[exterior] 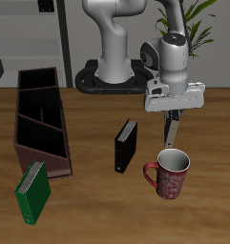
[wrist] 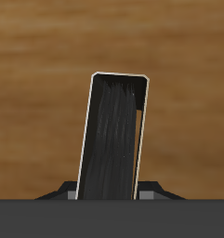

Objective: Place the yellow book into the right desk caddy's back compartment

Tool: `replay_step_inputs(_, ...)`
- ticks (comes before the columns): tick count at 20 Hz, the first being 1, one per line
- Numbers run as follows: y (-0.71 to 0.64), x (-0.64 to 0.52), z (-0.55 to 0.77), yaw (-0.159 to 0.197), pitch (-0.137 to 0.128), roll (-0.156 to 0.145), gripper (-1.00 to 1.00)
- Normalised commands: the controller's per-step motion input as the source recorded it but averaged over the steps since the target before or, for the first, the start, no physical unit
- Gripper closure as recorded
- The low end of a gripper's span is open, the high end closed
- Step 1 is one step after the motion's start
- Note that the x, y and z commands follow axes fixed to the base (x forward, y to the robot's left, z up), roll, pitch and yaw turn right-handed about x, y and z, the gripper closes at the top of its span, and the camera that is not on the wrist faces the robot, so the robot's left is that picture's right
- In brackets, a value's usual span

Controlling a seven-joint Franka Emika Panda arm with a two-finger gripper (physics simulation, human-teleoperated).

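Observation:
My gripper (exterior: 171, 122) hangs above the table beside the red mug and is shut on the slim yellow book (exterior: 171, 132), which points down from the fingers. In the wrist view the book (wrist: 112, 135) stands between the fingertips (wrist: 152, 191); its visible face is dark and streaked with a pale tan rim. The right desk caddy (exterior: 21, 114), a long dark reddish-brown box, lies far across the table from the gripper. Its back compartment (exterior: 37, 82), the squarish end section, is empty.
A black book (exterior: 125, 146) stands upright between gripper and caddy. A green book (exterior: 32, 192) leans near the caddy's front end. A red patterned mug (exterior: 169, 173) stands just below the gripper, nearer the table's front edge. The robot's base (exterior: 112, 74) is at the back.

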Motion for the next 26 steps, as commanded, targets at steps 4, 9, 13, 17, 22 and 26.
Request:
replay_step_inputs(4, -0.13, 0.09, 0.06, -0.014, 0.014, -0.003, 1.00)
replay_step_inputs(9, -0.22, 0.07, 0.18, 0.001, 0.015, 0.040, 1.00)
replay_step_inputs(13, -0.19, -0.05, 0.27, 0.080, -0.022, 0.076, 1.00)
replay_step_inputs(17, -0.26, -0.12, 0.28, 0.127, -0.011, 0.057, 1.00)
replay_step_inputs(22, -0.40, -0.08, 0.41, 0.097, -0.037, -0.006, 1.00)
replay_step_inputs(26, -0.52, -0.07, 0.53, 0.092, -0.018, 0.004, 1.00)
